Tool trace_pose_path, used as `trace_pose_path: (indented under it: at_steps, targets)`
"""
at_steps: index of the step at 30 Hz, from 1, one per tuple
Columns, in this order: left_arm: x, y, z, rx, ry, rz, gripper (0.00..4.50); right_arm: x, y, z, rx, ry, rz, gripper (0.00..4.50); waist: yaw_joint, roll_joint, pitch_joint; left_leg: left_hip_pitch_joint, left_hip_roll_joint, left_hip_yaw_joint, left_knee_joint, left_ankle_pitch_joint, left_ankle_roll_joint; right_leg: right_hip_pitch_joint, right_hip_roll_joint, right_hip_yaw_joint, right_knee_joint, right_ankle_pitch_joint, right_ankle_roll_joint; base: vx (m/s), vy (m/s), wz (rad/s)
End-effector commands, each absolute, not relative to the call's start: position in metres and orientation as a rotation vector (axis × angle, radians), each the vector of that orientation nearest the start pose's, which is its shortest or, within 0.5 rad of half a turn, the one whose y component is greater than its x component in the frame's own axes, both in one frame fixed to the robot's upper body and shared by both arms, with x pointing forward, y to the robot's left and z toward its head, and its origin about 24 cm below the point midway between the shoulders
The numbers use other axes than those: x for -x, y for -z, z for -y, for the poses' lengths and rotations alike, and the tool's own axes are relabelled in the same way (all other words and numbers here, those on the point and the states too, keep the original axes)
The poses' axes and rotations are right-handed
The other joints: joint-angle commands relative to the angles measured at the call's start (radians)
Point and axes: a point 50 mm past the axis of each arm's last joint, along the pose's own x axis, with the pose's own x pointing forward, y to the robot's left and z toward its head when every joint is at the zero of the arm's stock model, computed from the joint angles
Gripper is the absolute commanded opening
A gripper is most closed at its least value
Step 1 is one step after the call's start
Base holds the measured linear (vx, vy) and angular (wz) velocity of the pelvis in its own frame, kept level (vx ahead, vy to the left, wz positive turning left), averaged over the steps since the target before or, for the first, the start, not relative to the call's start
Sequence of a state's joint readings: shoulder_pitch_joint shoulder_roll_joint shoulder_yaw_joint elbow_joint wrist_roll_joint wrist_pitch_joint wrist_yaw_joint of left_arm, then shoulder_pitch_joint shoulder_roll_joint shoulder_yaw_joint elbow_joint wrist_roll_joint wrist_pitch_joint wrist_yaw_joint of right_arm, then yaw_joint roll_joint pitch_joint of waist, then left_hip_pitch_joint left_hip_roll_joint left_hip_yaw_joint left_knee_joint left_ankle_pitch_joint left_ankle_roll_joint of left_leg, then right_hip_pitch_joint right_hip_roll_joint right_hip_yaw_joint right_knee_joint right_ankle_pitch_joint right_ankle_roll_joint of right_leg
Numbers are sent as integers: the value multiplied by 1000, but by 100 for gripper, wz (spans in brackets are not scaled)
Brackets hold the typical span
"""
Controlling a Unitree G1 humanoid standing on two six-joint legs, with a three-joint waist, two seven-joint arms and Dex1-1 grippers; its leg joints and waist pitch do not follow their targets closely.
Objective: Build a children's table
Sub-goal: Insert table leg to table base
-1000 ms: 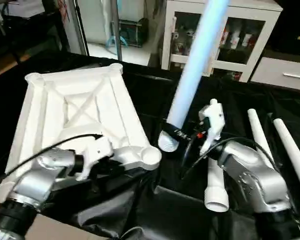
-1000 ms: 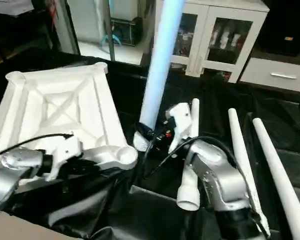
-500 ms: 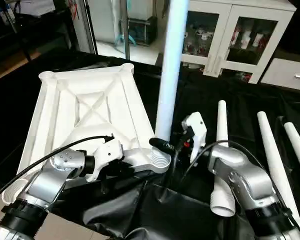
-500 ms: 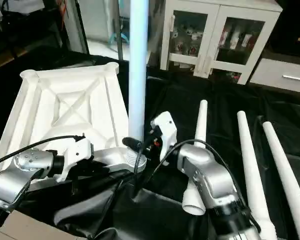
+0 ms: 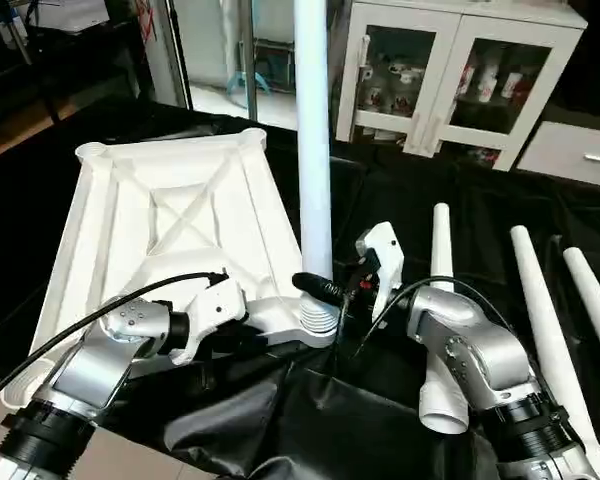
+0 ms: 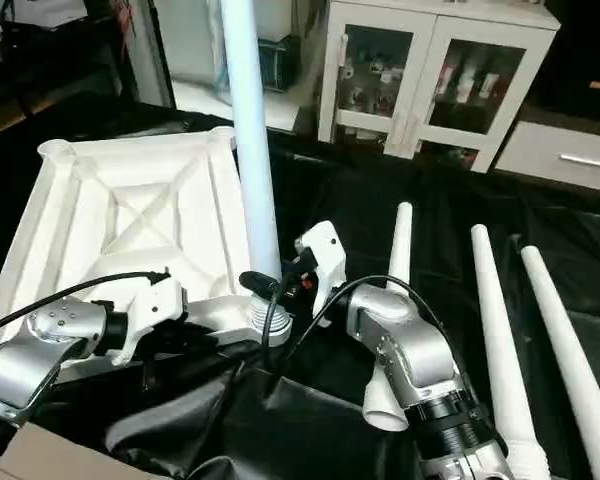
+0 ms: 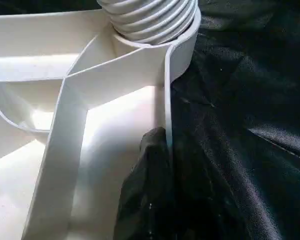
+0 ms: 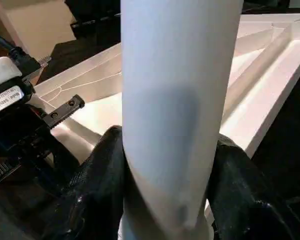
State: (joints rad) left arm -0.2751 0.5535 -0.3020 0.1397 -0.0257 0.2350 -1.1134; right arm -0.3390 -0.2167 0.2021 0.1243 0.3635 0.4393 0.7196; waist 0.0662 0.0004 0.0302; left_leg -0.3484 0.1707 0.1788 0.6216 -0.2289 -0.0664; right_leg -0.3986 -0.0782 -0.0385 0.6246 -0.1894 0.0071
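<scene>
Nearest, at the bench (image 5: 380,420) edge: left pincer (image 5: 242,322) pressed together on the near rim of the upturned table top (image 5: 170,215), steadying it on the black cover; right pincer (image 5: 320,288) pinching the upright leg (image 5: 312,150) just above its ribbed end (image 5: 320,318). Step in hand, by the look of it: seating the first leg in the near corner socket (image 7: 182,37); ribs still proud of the socket, so not fully home. Next move likely calls for a straight push or twist down along the leg's axis, top held firm, leg kept plumb. Further right, three spare legs (image 5: 532,300) flat on the cover, well apart from the top; beyond, a white glass-door cabinet (image 5: 460,70). Left wrist view alone giving the ribbed end sitting in the socket and the finger (image 7: 150,195) against the rim wall; right wrist view giving both fingers (image 8: 97,185) wrapped round the tube; head views giving the leg's near-vertical stance.
</scene>
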Motion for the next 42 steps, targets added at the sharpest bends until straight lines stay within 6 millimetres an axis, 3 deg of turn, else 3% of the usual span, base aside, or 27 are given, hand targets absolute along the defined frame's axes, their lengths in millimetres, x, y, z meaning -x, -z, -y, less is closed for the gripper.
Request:
trace_pose_path:
  at_steps: [1,5,10,17,20,27,32,37,42]
  targets:
    - [-250,-28,-151,-390,1318,-522,0,-285,-54,101,-157,-955,-296,186,-3,-5,-32,3,53,-26,-107,-285,-21,19,-67,47,-94,-412,-140,0,0,0]
    - [-252,-28,-152,-390,1305,-511,0,-283,-52,108,-186,-927,-276,186,-3,-9,-33,3,53,-25,-107,-281,-14,20,-67,48,-95,-407,-142,0,0,0]
    - [-255,-29,-153,-389,1286,-503,0,-282,-52,115,-242,-887,-228,186,-3,-4,-33,6,54,-24,-109,-292,-14,16,-65,48,-96,-393,-150,0,0,0]
    - [-257,-29,-154,-392,1263,-490,0,-274,-45,122,-255,-852,-182,186,-3,-1,-33,2,56,-26,-115,-292,-13,20,-66,46,-98,-381,-149,0,0,0]
    - [-259,-29,-154,-396,1251,-485,0,-269,-37,124,-225,-849,-179,186,0,-2,-31,8,56,-23,-116,-317,-11,15,-67,48,-106,-419,-141,0,0,0]
    - [-261,-29,-154,-396,1238,-476,0,-258,-29,127,-187,-848,-159,186,8,-2,-31,1,57,-24,-121,-293,0,20,-69,48,-109,-433,-123,0,0,0]
    - [-263,-30,-155,-400,1225,-465,0,-253,-24,134,-153,-801,-116,186,14,-3,-30,5,59,-22,-121,-290,5,14,-69,50,-114,-450,-116,0,0,0]
    - [-263,-31,-154,-397,1223,-457,0,-242,-12,135,-119,-815,-137,186,13,-3,-29,0,59,-24,-124,-297,6,17,-69,49,-114,-440,-118,0,0,0]
    - [-265,-32,-155,-398,1214,-447,0,-238,-10,133,-124,-822,-140,186,11,-3,-25,1,59,-28,-128,-340,6,14,-71,49,-122,-517,-100,0,0,0]
